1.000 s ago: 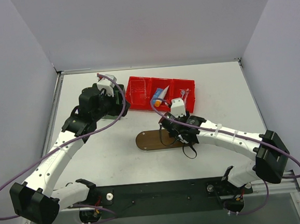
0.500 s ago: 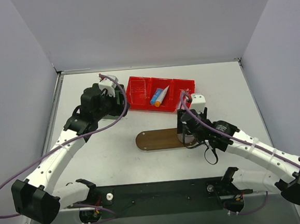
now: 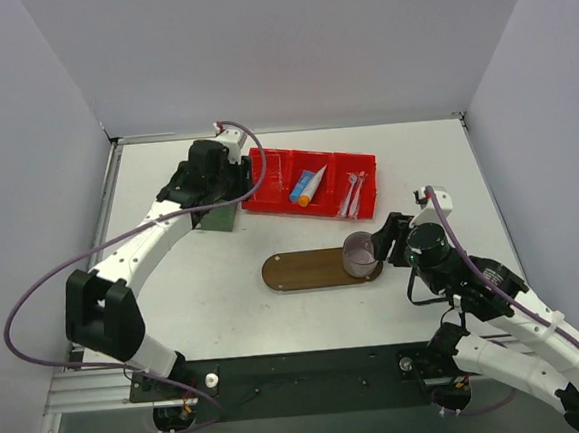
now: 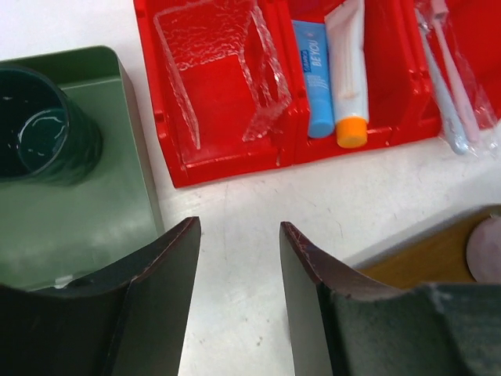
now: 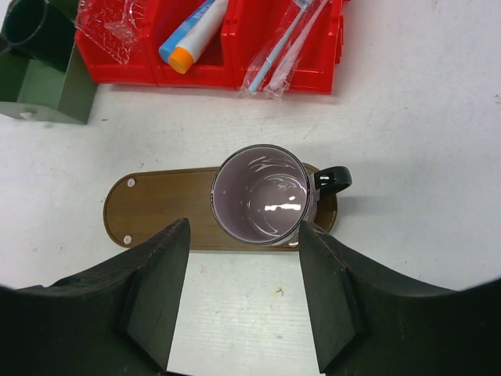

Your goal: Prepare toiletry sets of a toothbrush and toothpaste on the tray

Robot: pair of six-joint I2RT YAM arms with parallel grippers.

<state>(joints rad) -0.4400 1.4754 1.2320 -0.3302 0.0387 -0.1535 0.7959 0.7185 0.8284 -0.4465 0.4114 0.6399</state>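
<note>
Translucent pink mug [image 5: 262, 196] stands upright on the tray's [image 5: 156, 207] right end. Behind the tray, toothpaste tubes [image 4: 348, 63] and toothbrushes [image 4: 450, 86] lie in the red bin [image 4: 227, 160]. Left tool [image 4: 239, 235] and right tool [image 5: 244, 235] gape released, empty.

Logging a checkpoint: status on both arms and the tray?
Left fingers open, empty. Right fingers open, empty. Pink mug upright on tray. Toothpaste, toothbrushes in red bin. Nothing blocking.

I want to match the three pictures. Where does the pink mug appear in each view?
Top external: pink mug right of centre, on the tray, at its right end.
Left wrist: only a pale sliver of the mug at the right edge.
Right wrist: mug at centre, upright.
Shared landmark: red bin.
</note>
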